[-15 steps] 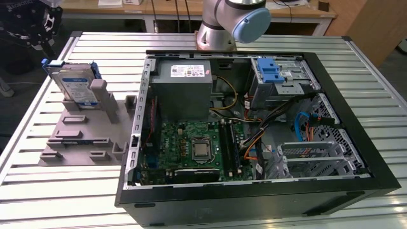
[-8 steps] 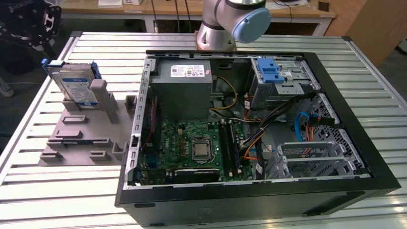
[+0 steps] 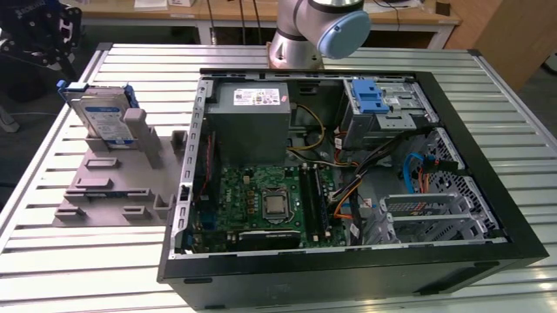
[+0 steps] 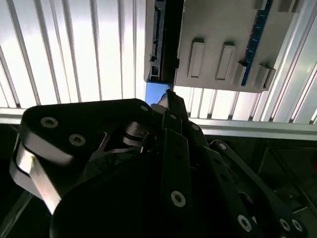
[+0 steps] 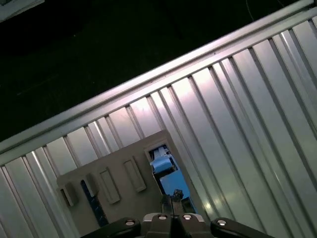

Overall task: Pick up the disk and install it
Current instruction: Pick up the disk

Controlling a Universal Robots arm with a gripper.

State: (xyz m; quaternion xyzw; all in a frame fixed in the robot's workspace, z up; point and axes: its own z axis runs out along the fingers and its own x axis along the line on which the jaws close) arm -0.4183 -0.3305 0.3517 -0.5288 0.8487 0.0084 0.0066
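Pincer: in the second wrist view your black linkage gripper has its fingertips drawn together with nothing between them. It hangs high above the fixture and, by the look of it, lines up near one end of the disk rather than its middle.

Disk: the flat silver-metal hard drive in its blue plastic bracket stands on edge in a slot of the grey plastic fixture. That is at the exterior view's left, outside the case, and the disk is not yet picked up.

Risk at the grasp: with the tips together, a descent would, I judge, land on the drive's upper edge instead of straddling it. That could knock the drive over or jam it in its slot.

Risk in the grip: the drive looks thin and smooth-sided. A pinch near one end could let it swing or slip.

Risk at the fixture: you cannot tell whether the fixture is fastened to the ribbed aluminium table. If the bracket binds in the slot, the whole fixture could come up with it.

Risk at the case: the open black computer case lies beside the fixture. Its metal drive cage with the blue ribbed latch is at the far corner, with loose cables just below it. A tilted disk could clip the case wall or snag those cables.
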